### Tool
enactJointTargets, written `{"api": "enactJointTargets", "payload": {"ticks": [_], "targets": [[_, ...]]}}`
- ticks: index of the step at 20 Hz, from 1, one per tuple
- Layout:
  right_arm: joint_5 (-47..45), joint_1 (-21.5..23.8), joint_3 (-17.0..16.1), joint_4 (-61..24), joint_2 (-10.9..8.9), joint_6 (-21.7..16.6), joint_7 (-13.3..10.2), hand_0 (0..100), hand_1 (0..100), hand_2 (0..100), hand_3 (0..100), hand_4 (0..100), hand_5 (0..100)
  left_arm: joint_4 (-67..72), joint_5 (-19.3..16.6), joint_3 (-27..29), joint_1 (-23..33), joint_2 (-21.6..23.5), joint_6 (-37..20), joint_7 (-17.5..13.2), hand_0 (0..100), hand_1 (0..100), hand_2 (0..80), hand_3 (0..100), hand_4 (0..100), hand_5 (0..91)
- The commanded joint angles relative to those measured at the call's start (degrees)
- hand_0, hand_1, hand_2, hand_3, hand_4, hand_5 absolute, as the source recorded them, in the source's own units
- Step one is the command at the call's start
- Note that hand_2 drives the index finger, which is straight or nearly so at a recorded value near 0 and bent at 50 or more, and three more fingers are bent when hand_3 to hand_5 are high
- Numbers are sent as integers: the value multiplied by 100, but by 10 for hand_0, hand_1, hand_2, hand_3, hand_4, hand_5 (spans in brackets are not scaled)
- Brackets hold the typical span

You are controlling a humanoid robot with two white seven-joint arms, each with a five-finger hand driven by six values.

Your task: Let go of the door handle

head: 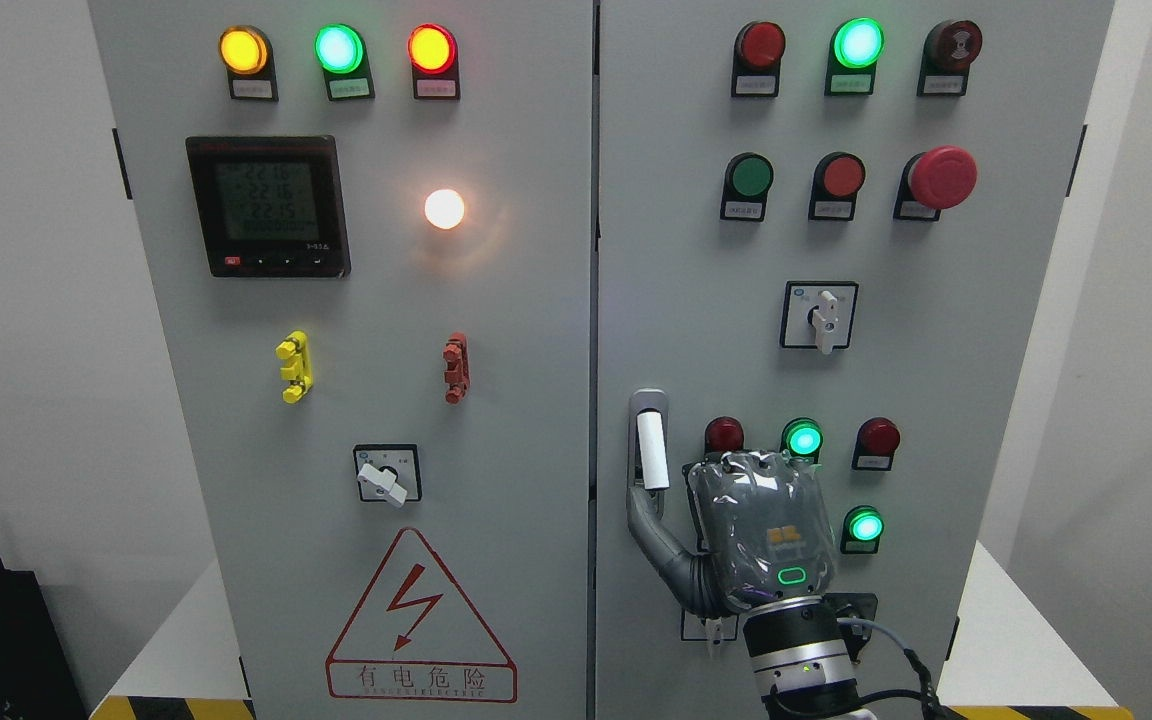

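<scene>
Since the right hand sits just right of the handle, near the right door's left edge, with one grey finger curving toward the handle's foot, contact is uncertain; its fingers' pose is unreadable. Straighten that finger first, then draw straight back, clear of the lamps.

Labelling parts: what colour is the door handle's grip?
White, on a grey metal base: the white cylindrical door handle, clearest in the head view.

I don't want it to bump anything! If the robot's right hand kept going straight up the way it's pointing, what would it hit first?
Probably the lit green lamp just above the right hand, with red lamps on either side. Depth is unclear, though, so it might pass in front without touching.
</scene>
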Motion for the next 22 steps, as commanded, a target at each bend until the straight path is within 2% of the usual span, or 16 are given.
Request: {"api": "enactJointTargets", "payload": {"ticks": [1,22], "targets": [[5,9,-1,-9,0,3,-2,522,60,1000,1000,1000,960,53,3,9,-18,0,0,-5,120,389,0,0,0,0],[-4,0,7,-9,0,127,-2,533,67,1000,1000,1000,961,53,3,9,-18,0,0,-5,120,389,0,0,0,0]]}}
